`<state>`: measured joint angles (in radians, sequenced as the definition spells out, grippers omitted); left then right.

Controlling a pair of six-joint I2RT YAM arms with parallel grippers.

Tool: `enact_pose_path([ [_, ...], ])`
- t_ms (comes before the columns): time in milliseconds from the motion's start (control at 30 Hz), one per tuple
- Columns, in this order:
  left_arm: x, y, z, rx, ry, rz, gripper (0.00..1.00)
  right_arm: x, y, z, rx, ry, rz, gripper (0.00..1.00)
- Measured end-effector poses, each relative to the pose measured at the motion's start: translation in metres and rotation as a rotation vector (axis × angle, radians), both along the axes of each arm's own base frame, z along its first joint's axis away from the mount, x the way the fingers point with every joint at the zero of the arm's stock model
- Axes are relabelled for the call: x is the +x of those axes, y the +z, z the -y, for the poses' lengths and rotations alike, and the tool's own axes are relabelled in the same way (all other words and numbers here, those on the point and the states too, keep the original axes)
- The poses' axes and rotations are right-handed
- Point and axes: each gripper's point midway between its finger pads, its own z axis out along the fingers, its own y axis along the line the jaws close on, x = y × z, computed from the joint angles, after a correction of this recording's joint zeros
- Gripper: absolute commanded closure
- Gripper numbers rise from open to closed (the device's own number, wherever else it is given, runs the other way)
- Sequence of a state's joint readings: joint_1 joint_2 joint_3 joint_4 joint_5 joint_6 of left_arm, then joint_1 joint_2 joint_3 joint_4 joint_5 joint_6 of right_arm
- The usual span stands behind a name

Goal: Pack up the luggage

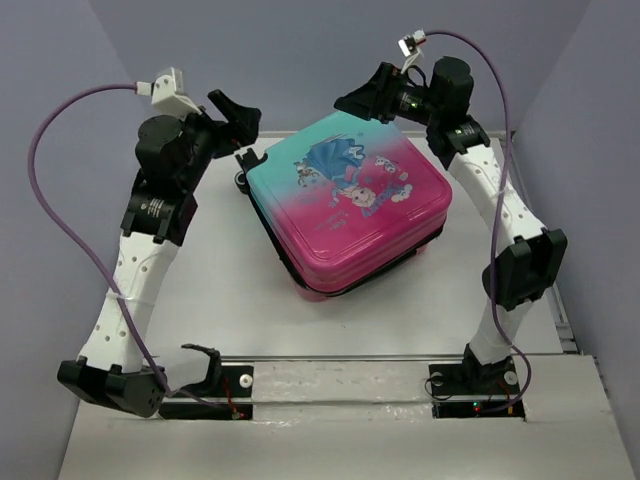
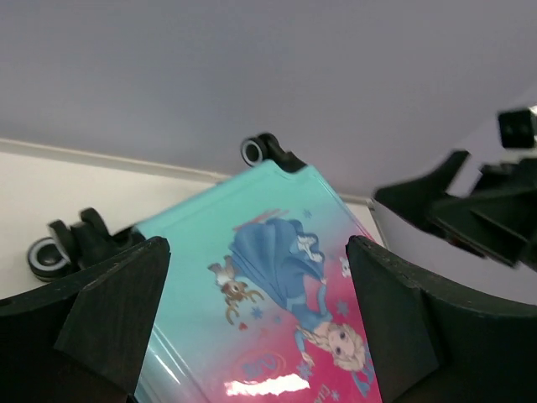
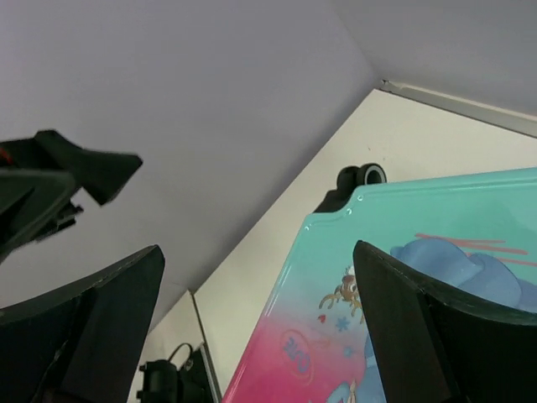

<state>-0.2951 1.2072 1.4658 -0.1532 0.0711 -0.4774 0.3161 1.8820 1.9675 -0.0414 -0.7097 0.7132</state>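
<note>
Both hands stand wide open and empty. The left gripper (image 1: 238, 113) hangs above the wheeled corner, and the right gripper (image 1: 360, 97) near the far corner, of the small hard-shell suitcase (image 1: 350, 215). It is teal fading to pink, with a cartoon princess print, a black zipper band and black wheels. It lies closed and flat, turned diagonally, mid-way across the white table (image 1: 220, 300). Both arms reach forward with their elbows bowed outward.

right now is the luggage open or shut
Shut: the luggage lies flat, both shells together, no lining showing. Zipped or not, cannot tell.
</note>
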Motion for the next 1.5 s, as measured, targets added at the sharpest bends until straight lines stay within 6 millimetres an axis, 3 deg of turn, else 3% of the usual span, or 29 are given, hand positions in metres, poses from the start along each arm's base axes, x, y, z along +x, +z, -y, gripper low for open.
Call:
enact_pose_path([
  [100,0.018,-0.004,-0.028,0.001,0.075,-0.003,0.01,-0.024,0.009,0.011,-0.041,-0.002,0.056,0.00],
  [167,0.034,-0.017,-0.035,0.005,0.089,-0.034,0.01,-0.041,0.003,0.029,-0.080,-0.040,0.068,0.00],
  [267,0.075,-0.065,-0.043,-0.003,0.097,-0.136,0.01,-0.069,-0.016,0.055,-0.137,-0.099,0.073,0.00],
  [433,0.128,-0.193,-0.065,-0.067,0.104,-0.429,0.01,-0.118,-0.056,0.074,-0.193,-0.112,0.060,0.00],
  [567,0.152,-0.240,-0.081,-0.126,0.109,-0.534,0.01,-0.139,-0.087,0.081,-0.228,-0.114,0.046,0.00],
  [667,0.164,-0.245,-0.082,-0.153,0.097,-0.543,0.01,-0.144,-0.105,0.083,-0.245,-0.114,0.022,0.00],
  [767,0.174,-0.235,-0.075,-0.174,0.071,-0.520,0.01,-0.146,-0.113,0.084,-0.250,-0.113,0.009,0.00],
  [933,0.190,-0.221,-0.064,-0.224,0.023,-0.477,0.01,-0.148,-0.118,0.085,-0.250,-0.113,0.007,0.00],
  [1100,0.198,-0.233,-0.055,-0.250,-0.002,-0.489,0.01,-0.147,-0.115,0.084,-0.246,-0.115,0.021,0.00],
  [1333,0.200,-0.238,-0.062,-0.246,0.054,-0.489,0.01,-0.147,-0.123,0.084,-0.244,-0.115,0.025,0.00],
  [1500,0.181,-0.234,-0.084,-0.183,0.180,-0.490,0.01,-0.148,-0.130,0.084,-0.250,-0.114,0.009,0.00],
])
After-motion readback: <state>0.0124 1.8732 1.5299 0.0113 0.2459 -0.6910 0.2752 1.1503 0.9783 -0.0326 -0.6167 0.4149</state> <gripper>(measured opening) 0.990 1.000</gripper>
